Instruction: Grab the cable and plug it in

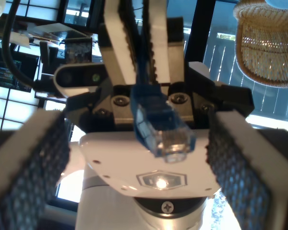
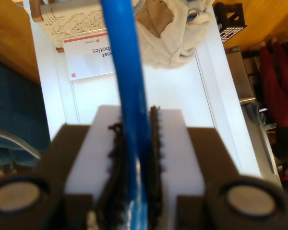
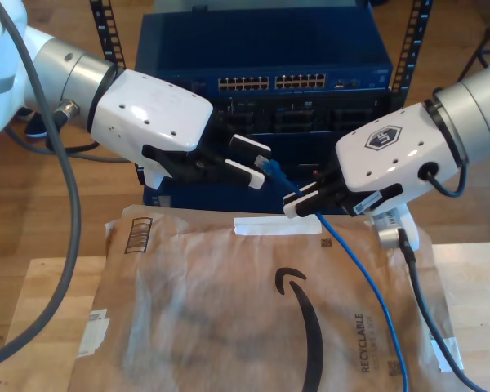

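Observation:
The bright-blue cable (image 3: 367, 286) runs up from the brown envelope into my second gripper (image 3: 298, 202), which is shut on it a short way behind the plug. In the second wrist view the cable (image 2: 127, 72) lies pinched between the toothed fingers (image 2: 156, 143). The translucent-blue plug (image 3: 265, 167) sticks out toward my first gripper (image 3: 256, 162), which is open, its fingertips on either side of the plug. In the first wrist view the plug (image 1: 165, 134) points at the camera between the wide-apart dark pads (image 1: 240, 177), with my second gripper (image 1: 140, 67) behind it.
A blue network switch (image 3: 310, 49) with rows of ports (image 3: 265, 82) stands in a rack behind both grippers. A brown paper envelope (image 3: 229, 318) covers the wooden table (image 3: 57, 327) below them. A grey arm cable (image 3: 69, 204) hangs at the exterior view's left.

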You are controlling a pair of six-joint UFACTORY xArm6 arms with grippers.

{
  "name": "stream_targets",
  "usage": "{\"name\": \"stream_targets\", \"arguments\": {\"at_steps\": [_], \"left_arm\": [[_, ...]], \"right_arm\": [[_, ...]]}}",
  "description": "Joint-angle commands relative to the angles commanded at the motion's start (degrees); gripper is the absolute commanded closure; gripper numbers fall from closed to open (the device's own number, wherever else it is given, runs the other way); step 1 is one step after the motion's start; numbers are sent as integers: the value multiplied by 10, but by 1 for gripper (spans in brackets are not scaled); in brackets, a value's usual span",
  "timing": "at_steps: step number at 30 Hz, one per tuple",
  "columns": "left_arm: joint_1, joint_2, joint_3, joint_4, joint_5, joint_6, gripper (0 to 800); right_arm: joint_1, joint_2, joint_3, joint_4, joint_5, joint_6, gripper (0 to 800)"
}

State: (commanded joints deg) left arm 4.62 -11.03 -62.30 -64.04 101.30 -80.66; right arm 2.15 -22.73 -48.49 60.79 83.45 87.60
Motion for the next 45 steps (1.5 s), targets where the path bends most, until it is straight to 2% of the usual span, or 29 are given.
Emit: {"name": "stream_targets", "arguments": {"at_steps": [11, 14, 15, 20, 22, 27, 28, 29, 30, 31, 32, 35, 37, 40, 43, 45], "left_arm": [[0, -1, 1, 0, 0, 3, 503], [0, -1, 3, 0, 0, 4, 557], [0, -2, 7, -1, 0, 4, 598], [0, -4, 12, -1, 0, 12, 653], [1, -4, 12, -4, -3, 14, 752], [1, -4, 12, -4, -4, 15, 794], [1, -4, 12, -4, -4, 15, 794], [1, -4, 11, -4, -4, 15, 794], [1, -4, 11, -4, -4, 15, 795], [1, -4, 11, -4, -2, 15, 795], [4, -4, 12, -4, -2, 14, 795], [17, 1, 11, -8, -2, 10, 795], [28, 11, 10, -27, 1, 9, 795], [57, 51, 3, -49, 11, -28, 795], [67, 77, -1, -58, 38, -70, 797], [72, 91, -10, -73, 55, -72, 797]], "right_arm": [[1, 1, 0, 0, 0, 0, 794], [2, 1, 0, 0, 0, 0, 794], [2, 1, 0, 0, 0, 0, 794], [1, 1, 0, 0, 0, 0, 794], [1, 1, 0, 0, 0, 0, 794], [2, 1, 1, -1, 0, 0, 787], [2, 1, 1, -1, 0, 0, 764], [2, 1, 1, -1, 0, -2, 657], [2, 1, 1, 0, 1, -5, 385], [4, 4, 0, 0, 1, -10, 198], [4, 4, -1, 0, -6, -26, 152], [19, -36, 9, -16, -133, -67, 114], [45, -80, 24, -60, -213, -69, 111], [83, -120, 28, -138, -296, -65, 92], [128, -131, 39, -156, -347, -68, 83], [142, -152, 57, -158, -374, -69, 37]]}}
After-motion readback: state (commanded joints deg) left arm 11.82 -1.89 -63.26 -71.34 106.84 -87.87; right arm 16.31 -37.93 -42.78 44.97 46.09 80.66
